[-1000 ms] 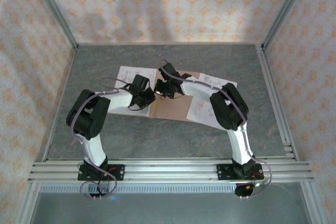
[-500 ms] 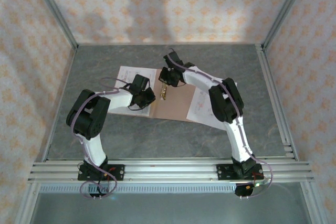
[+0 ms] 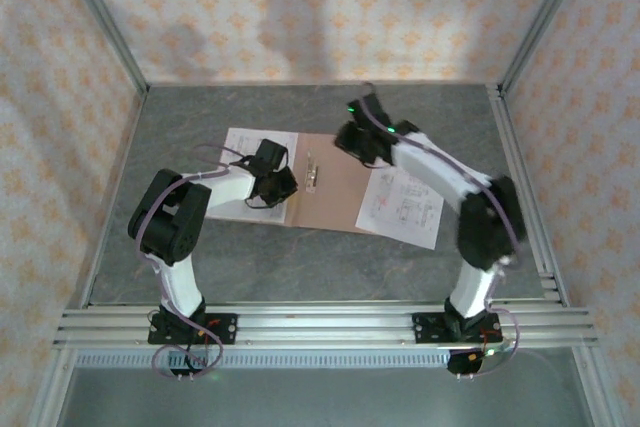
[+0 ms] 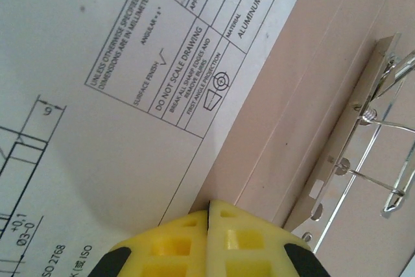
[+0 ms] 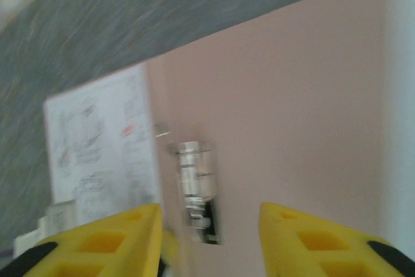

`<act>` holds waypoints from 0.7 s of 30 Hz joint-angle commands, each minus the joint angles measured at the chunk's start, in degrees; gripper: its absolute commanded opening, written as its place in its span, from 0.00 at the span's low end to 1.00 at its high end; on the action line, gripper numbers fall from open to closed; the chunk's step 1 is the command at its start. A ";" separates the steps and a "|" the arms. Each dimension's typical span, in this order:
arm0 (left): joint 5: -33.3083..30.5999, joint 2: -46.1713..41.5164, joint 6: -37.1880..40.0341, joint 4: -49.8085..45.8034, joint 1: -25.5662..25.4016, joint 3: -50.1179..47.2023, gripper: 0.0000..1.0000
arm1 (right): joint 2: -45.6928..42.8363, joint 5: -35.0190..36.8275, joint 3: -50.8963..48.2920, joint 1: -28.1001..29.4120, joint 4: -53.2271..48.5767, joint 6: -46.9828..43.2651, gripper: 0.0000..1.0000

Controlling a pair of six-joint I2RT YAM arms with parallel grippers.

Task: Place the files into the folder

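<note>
The pinkish-brown folder (image 3: pixel 335 197) lies open on the table, with a metal clip (image 3: pixel 315 175) near its spine. One printed sheet of the files (image 3: pixel 243 145) lies on its left side and another (image 3: pixel 405 207) on its right. My left gripper (image 3: pixel 283 187) is shut, its yellow tips (image 4: pixel 209 211) resting where the sheet (image 4: pixel 97 95) meets the folder card (image 4: pixel 298 89), next to the clip (image 4: pixel 379 141). My right gripper (image 3: pixel 350 142) hangs open above the folder's far edge. Its blurred view has the clip (image 5: pixel 194 186) between the fingers (image 5: pixel 211 228), with nothing held.
Grey table surface (image 3: pixel 300 257) runs around the folder. Metal frame rails (image 3: pixel 320 322) carry the arm bases at the near edge. Patterned walls (image 3: pixel 320 17) close in the back and sides.
My right gripper has let go at the clip, opened, and lifted away toward the back right. The left gripper and the papers have stayed put.
</note>
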 commanded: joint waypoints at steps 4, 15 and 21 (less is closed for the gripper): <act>-2.96 1.63 3.45 -13.71 -1.43 0.30 0.00 | -14.14 14.26 -20.43 -7.94 -9.57 0.31 0.73; -3.19 3.35 6.02 -15.30 -1.90 3.39 0.00 | -8.65 9.68 -28.77 -19.70 -4.82 -8.52 0.82; -2.88 5.59 5.39 -14.53 -2.30 4.76 0.00 | -0.22 7.79 -23.04 -19.56 -4.43 -13.17 0.74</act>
